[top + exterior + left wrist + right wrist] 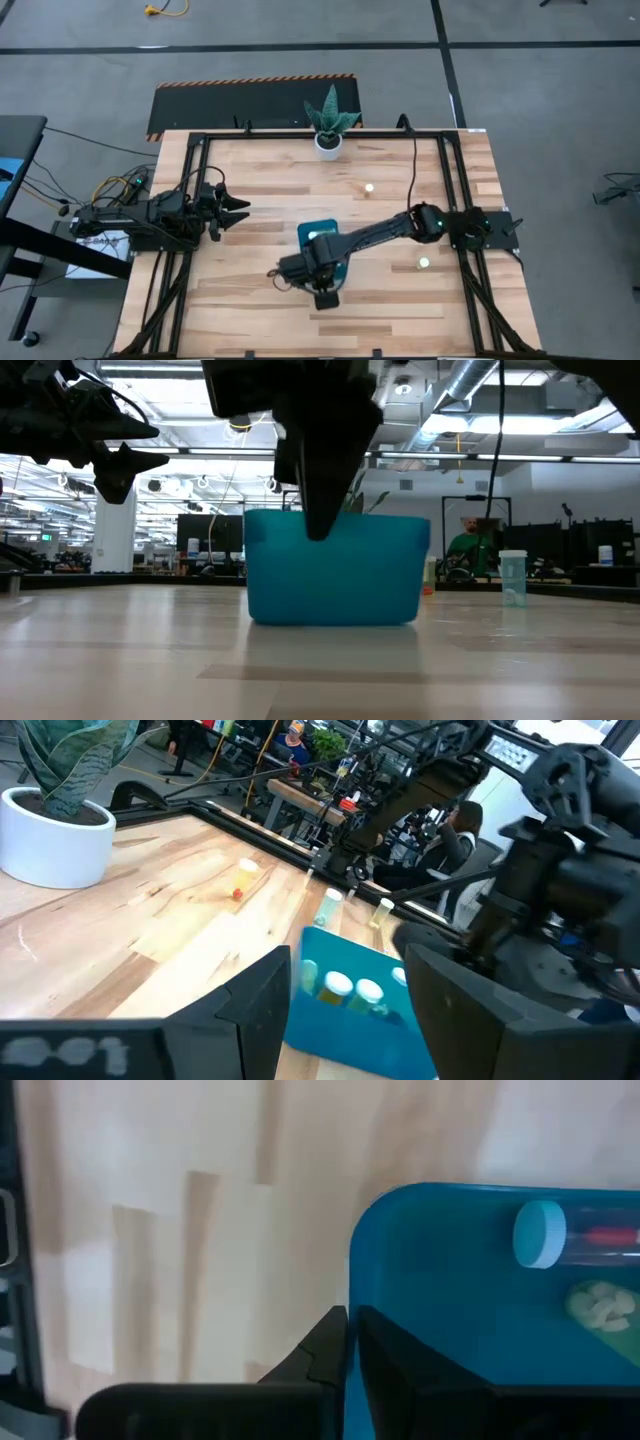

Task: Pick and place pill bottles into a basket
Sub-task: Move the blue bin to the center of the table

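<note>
Basket (318,232): shallow teal-blue plastic tray, rounded corners, smooth glossy walls, sitting near the middle of the table (250,200), a pale wood-plank top with visible grain inside a dark metal frame. My right arm reaches from the right edge across the planks, elbow raised, forearm angled down over the basket; my right gripper (350,1342) hangs at the basket's near rim, the two dark fingers pressed flat together with the rim between them. From overhead my arm covers most of the basket, so mainly its far end shows. My left arm waits at the left edge, its left gripper (237,210) pointing toward the centre, well apart from the basket, fingers spread and empty. White round pot with a stiff green plant (330,127) stands at the far edge. Pill bottles: inside the basket one lies on its side, clear cylinder with a pale blue round cap (541,1234), something red inside it; pale yellowish pills show just beside it, their container cut off by the frame. The left wrist view shows round white-topped bottles (337,986) grouped in the basket, count unclear. Loose on the wood: one bottle (369,187) beyond the basket, one (423,264) near the right arm's base. Low view: a small translucent bottle (513,578) stands upright right of the basket.
</note>
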Controlling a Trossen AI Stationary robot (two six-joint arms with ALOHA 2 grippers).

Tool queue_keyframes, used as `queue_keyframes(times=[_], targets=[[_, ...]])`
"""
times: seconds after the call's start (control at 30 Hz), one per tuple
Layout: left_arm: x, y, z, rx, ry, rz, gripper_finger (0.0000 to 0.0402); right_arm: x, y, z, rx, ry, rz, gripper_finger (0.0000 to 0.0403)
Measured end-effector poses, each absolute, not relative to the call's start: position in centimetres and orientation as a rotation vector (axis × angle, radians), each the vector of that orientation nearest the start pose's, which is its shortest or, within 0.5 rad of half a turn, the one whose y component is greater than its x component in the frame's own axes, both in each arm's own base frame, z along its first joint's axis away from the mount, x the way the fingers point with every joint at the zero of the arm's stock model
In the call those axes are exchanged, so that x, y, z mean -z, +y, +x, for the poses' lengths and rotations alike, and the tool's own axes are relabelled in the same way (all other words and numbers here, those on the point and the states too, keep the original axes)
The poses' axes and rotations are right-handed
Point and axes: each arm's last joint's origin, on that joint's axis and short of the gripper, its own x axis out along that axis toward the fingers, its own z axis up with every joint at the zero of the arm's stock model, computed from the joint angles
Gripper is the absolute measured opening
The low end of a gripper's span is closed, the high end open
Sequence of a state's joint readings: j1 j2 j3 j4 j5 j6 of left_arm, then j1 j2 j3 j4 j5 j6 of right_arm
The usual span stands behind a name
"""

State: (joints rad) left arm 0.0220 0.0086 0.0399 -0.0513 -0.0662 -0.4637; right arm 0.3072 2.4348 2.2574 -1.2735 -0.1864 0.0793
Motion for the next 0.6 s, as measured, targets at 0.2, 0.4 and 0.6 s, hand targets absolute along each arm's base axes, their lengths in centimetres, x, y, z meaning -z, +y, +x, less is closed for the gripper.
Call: queue_keyframes(times=[0.2,0.4,0.6], targets=[[-17.1,0.4,9.6,-0.092,-0.001,-0.463,0.0186,-19.6,17.5,45.4,-0.382,1.456,-0.046,0.0024],[-17.1,0.4,9.6,-0.091,-0.001,-0.463,0.0186,-19.6,17.6,45.6,-0.381,1.436,-0.03,0.005],[-17.1,0.4,9.6,-0.091,-0.001,-0.463,0.0186,-19.7,16.5,46.2,-0.397,1.418,0.024,0.0107]])
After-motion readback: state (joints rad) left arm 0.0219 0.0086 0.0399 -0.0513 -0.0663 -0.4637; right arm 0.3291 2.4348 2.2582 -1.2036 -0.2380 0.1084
